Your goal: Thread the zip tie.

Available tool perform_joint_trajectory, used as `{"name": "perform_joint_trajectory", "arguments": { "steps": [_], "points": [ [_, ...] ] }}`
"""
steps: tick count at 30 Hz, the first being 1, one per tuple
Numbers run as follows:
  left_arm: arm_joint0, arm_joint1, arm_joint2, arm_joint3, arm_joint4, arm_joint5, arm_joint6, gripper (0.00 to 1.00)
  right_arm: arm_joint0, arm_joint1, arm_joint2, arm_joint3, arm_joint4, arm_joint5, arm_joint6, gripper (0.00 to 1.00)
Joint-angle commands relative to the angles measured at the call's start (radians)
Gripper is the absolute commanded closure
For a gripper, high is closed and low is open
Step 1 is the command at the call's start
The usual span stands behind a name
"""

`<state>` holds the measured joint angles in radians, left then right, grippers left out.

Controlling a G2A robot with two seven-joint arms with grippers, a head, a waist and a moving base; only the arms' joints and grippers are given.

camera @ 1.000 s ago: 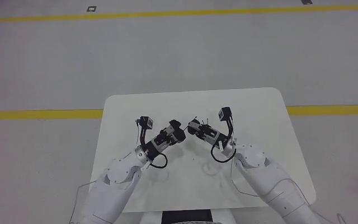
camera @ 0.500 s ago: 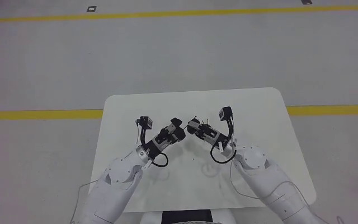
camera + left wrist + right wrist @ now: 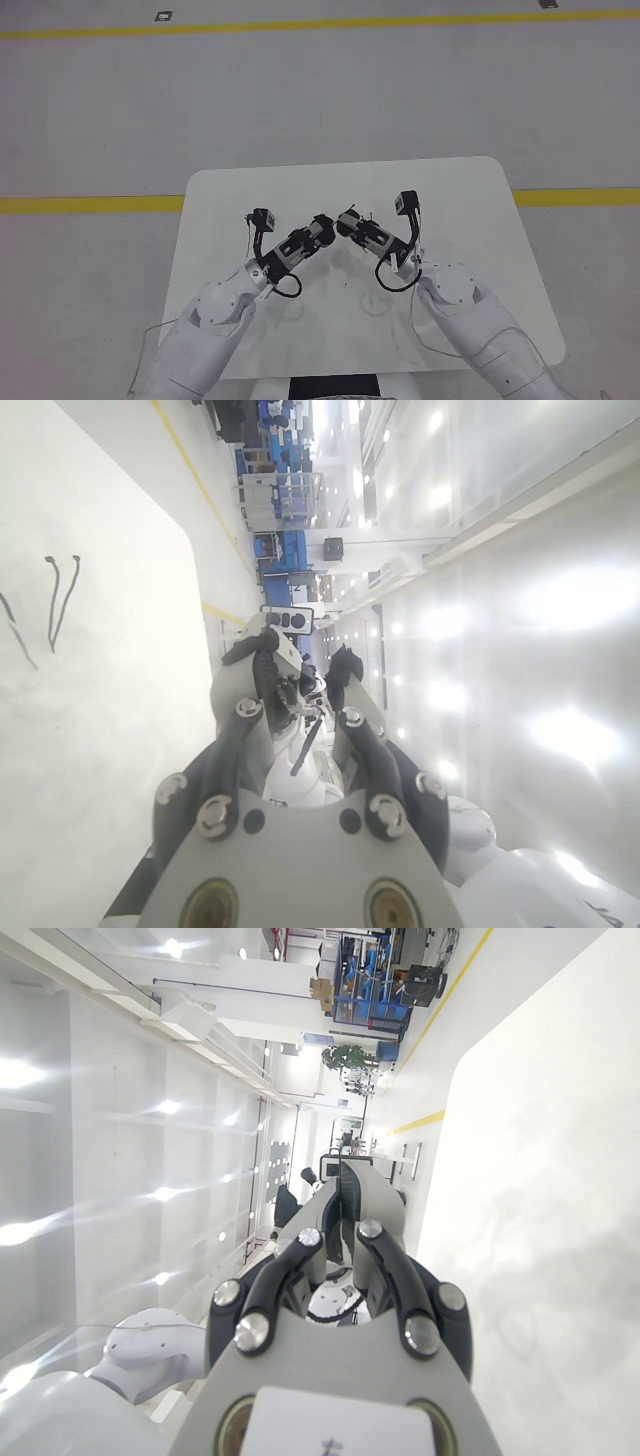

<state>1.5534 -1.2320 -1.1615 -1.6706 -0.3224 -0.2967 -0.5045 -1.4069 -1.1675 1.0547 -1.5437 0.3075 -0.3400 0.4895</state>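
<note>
Holding the tie: my right hand (image 3: 343,1178) has its fingers pressed together on the zip tie (image 3: 341,1150). The tie is a thin black strip running up between the pads, and its end pokes out past the fingertips.
Left hand: my left hand (image 3: 300,657) has its fingers (image 3: 345,672) apart. Through the gap I see the right hand close in front.
Position: from above, both hands sit over the middle of the white bench (image 3: 450,190). Their tips point at each other and are just beside one another; I cannot tell whether they touch.
Tie location: it is off the bench, up in the right hand's grip, between the two hands.
Spare ties: more black ties (image 3: 52,610) lie flat on the bench, two of them meeting in a V.
Floor: a yellow line (image 3: 100,204) runs across behind the bench.
</note>
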Motion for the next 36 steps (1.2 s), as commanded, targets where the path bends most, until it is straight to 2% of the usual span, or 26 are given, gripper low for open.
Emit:
{"name": "perform_joint_trajectory", "arguments": {
  "steps": [1,4,14,36],
  "points": [
    [-0.002,0.001,0.005,0.001,0.002,0.001,0.000,0.75,0.000,-0.004,0.002,-0.001,-0.002,0.000,0.001,1.00],
    [-0.005,0.002,0.011,0.000,0.008,0.001,-0.001,0.76,0.001,-0.009,0.003,0.000,-0.013,0.000,-0.001,1.00],
    [-0.009,0.008,0.022,0.005,0.025,0.006,0.004,0.93,-0.002,-0.024,0.010,0.000,-0.042,0.000,0.004,1.00],
    [-0.021,0.017,0.035,0.012,0.015,0.015,0.030,0.90,-0.032,-0.041,0.058,-0.031,-0.115,0.000,0.034,1.00]
  ]
}}
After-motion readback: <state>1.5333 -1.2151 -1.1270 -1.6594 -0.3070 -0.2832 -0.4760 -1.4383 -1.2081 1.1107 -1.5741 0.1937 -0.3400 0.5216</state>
